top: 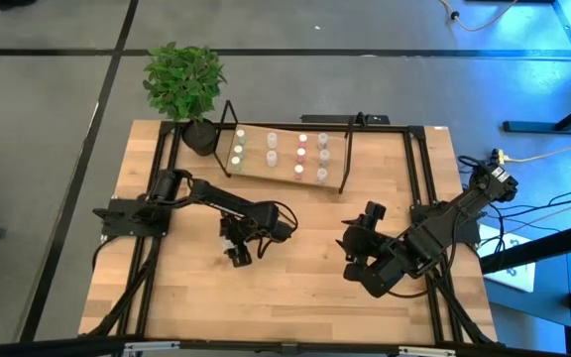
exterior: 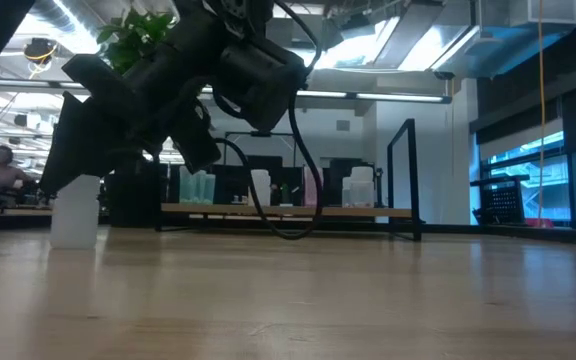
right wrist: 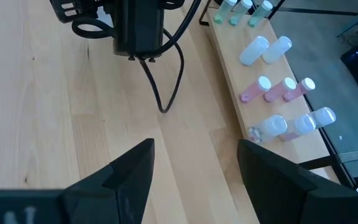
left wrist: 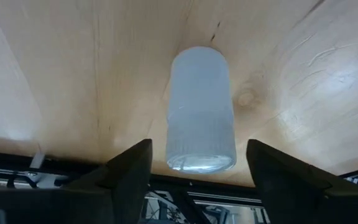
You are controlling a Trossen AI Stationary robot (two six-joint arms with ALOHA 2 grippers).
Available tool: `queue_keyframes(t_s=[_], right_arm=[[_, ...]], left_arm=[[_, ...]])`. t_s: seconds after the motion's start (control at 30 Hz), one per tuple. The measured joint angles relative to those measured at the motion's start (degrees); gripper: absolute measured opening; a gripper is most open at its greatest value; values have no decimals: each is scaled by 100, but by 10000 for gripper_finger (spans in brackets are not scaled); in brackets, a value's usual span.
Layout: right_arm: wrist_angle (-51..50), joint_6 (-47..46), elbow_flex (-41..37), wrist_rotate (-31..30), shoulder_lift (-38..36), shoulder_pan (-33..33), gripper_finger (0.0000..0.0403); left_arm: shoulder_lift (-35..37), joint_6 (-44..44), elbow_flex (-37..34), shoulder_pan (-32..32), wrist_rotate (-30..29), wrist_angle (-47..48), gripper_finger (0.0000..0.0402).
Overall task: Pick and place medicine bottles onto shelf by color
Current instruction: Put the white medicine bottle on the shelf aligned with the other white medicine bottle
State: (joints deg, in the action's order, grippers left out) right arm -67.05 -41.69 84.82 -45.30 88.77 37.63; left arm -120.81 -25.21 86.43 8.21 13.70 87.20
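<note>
A white medicine bottle stands upright on its base on the wooden table, left of centre; the low view shows it as well. My left gripper slants down over it, open, one finger on either side of the bottle with a small gap on each. The shelf, a wooden board in a black wire frame, lies at the far middle of the table and carries several green, white, pink and clear bottles. My right gripper hangs open above the table right of centre, with nothing between its fingers.
A potted green plant stands at the far left corner, next to the shelf's left end. Black frame rails run along both sides of the table. The left arm's cable loops over the boards. Bare wood lies between the two grippers.
</note>
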Motion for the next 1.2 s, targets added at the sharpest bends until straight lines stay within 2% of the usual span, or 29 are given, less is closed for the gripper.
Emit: queue_keyframes(t_s=[0.17,0.43,0.7,0.87,1.03,1.2], right_arm=[[0,0,0,0,0,0,232],[0,4,0,2,0,0,232],[9,1,0,26,-4,0,232],[13,-1,0,39,-4,0,232],[39,-2,0,51,-4,0,232],[56,-7,0,235,-4,0,232]], left_arm=[[0,-21,17,21,-54,10,268],[12,-318,633,288,-775,278,270],[602,-1053,568,543,-1054,280,270],[1299,-1716,131,752,-1282,95,270],[2025,-2166,-663,875,-1486,-959,270],[2435,-2382,-1393,880,-1457,-1711,272]])
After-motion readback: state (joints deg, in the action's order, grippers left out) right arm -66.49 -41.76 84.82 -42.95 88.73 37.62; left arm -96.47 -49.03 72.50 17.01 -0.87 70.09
